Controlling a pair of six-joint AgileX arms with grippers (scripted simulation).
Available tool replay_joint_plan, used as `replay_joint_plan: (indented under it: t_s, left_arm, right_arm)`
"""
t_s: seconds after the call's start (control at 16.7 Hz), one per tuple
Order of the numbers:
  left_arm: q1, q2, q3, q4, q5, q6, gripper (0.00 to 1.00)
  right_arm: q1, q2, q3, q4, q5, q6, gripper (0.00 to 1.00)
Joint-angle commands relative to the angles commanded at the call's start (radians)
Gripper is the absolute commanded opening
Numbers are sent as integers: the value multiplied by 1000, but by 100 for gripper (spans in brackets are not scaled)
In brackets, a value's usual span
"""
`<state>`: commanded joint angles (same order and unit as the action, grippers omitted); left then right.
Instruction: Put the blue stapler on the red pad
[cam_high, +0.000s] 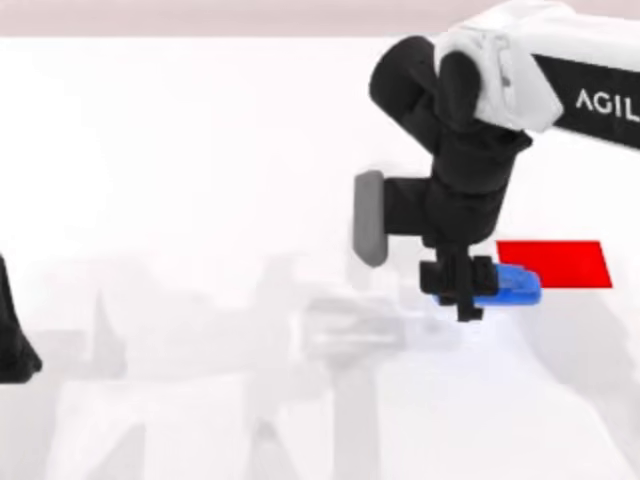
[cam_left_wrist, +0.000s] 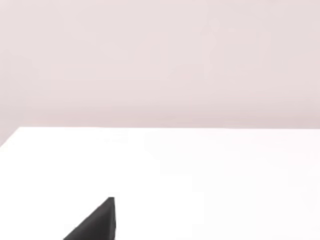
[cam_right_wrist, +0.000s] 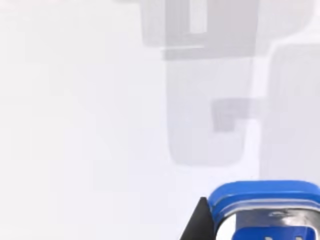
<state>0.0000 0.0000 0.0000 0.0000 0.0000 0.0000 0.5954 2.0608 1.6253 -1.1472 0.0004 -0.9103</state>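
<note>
Stapler (cam_high: 512, 285) is sitting in the right gripper (cam_high: 462, 285), fingers clamped across its middle, just left of the pad (cam_high: 555, 263) and overlapping its near-left corner from above. Whether it's lifted or resting on the table (cam_high: 200, 150) isn't clear. Looks like the carry step, placing not yet done. Next move calls for shifting right and slightly back, centring over the pad, lowering, then releasing. Left arm (cam_high: 15, 340) is parked at the left edge; its fingers can't be judged.
</note>
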Motion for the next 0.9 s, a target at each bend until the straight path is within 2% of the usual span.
replay_joint_plan:
  t_s: [0.18,0.54,0.72,0.9]
  left_arm:
    - [0,0,0,0,0,0,100]
    - [0,0,0,0,0,0,100]
    - [0,0,0,0,0,0,100]
    - [0,0,0,0,0,0,100]
  right_arm:
    - [2,-32,64,-85,0,0,0]
    - [-4,-33,69,-86,2,11,0]
    - [-16,-36,91,-59,17,102,0]
    - [-46,-35,125,-20,40,289,0]
